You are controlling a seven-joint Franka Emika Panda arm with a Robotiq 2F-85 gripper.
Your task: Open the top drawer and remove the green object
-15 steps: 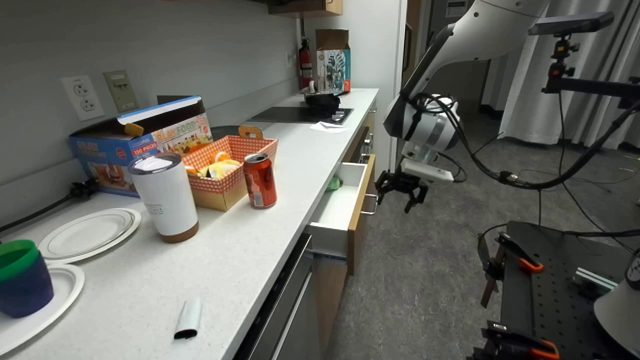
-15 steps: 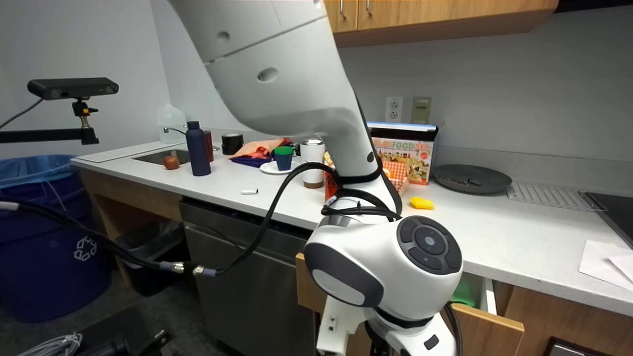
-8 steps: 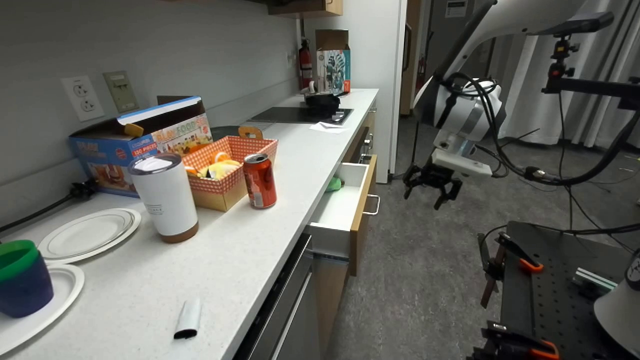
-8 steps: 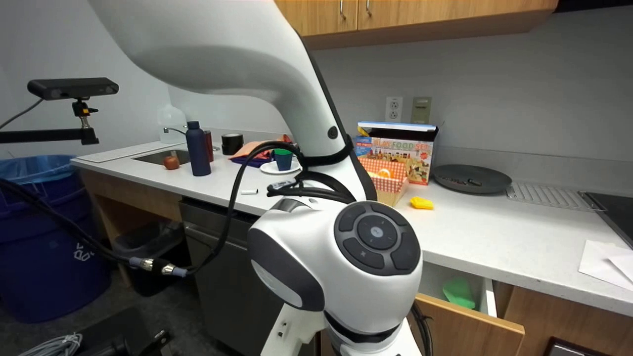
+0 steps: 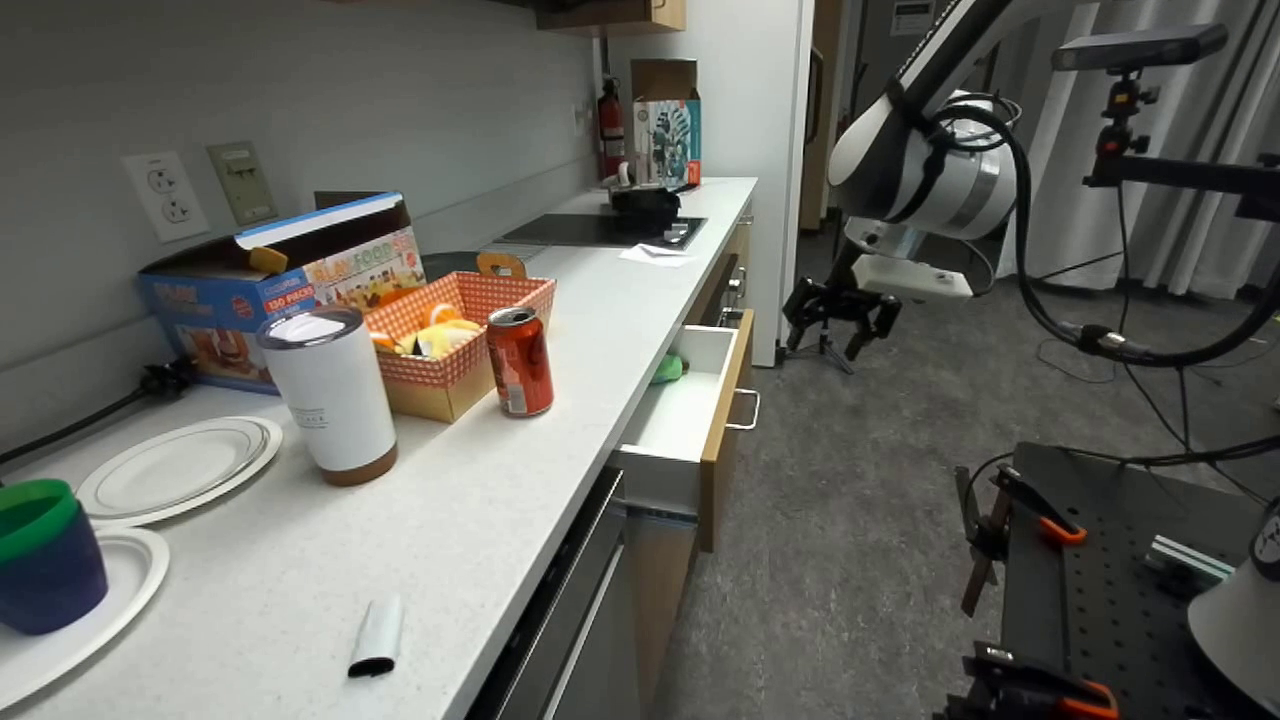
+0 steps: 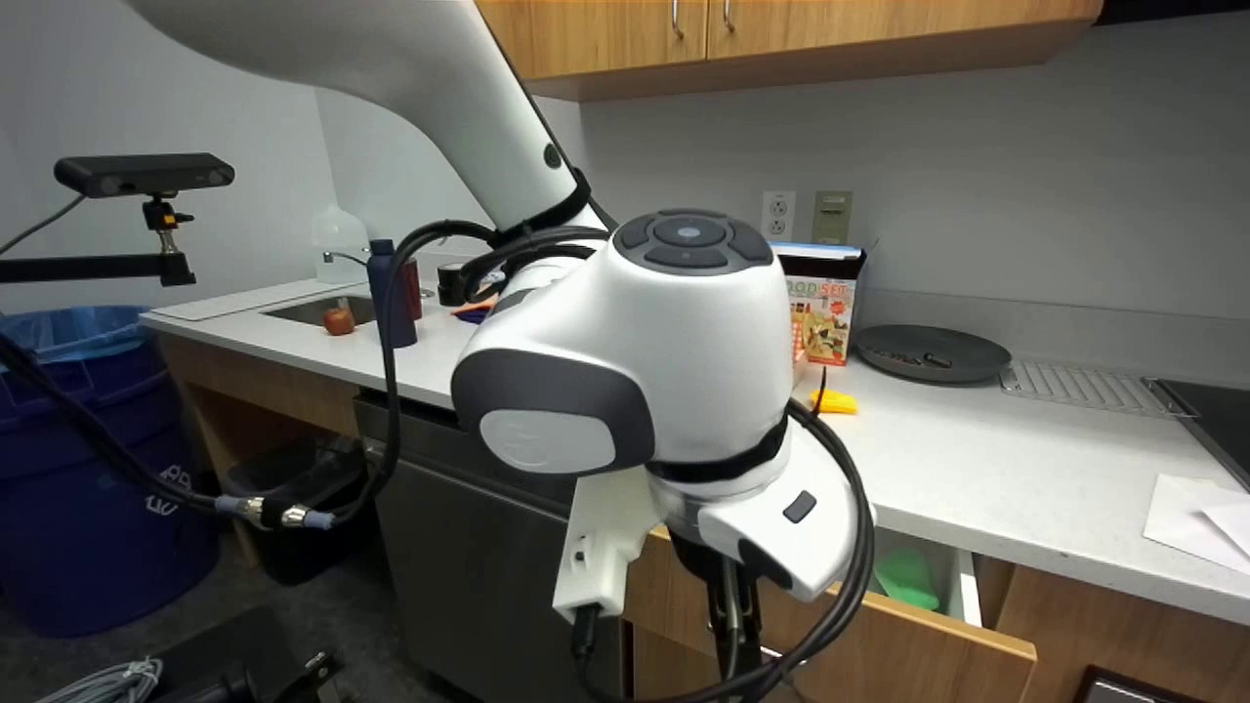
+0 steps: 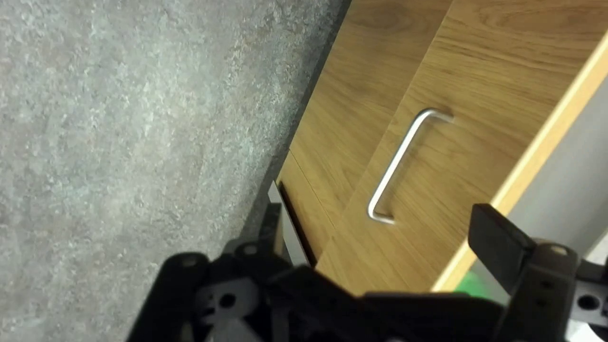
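Observation:
The top drawer [image 5: 728, 430] is pulled open, its tan front out from the counter in both exterior views [image 6: 937, 649]. Its metal bar handle [image 7: 396, 166] shows whole in the wrist view, with nothing on it. The green object [image 5: 668, 369] lies inside the drawer toward its far end. It also shows in an exterior view [image 6: 906, 576] and, partly hidden by the gripper, in the wrist view [image 7: 475, 285]. My gripper [image 5: 825, 347] is open and empty, out in front of the drawer and apart from it. In the wrist view its fingers [image 7: 498, 247] stand wide apart.
On the counter [image 5: 480, 520] stand a red can [image 5: 520, 362], a white tumbler [image 5: 330, 400], a checkered basket [image 5: 440, 385] and a play food box [image 5: 290, 290]. A yellow piece [image 6: 833, 401] lies near the counter edge. A black table [image 5: 1110, 560] with clamps stands opposite the drawer.
The gripper has moved away from the drawer handle, out over the floor, and then risen and tilted. The drawer front has slid out very slightly. The green object has not visibly moved.

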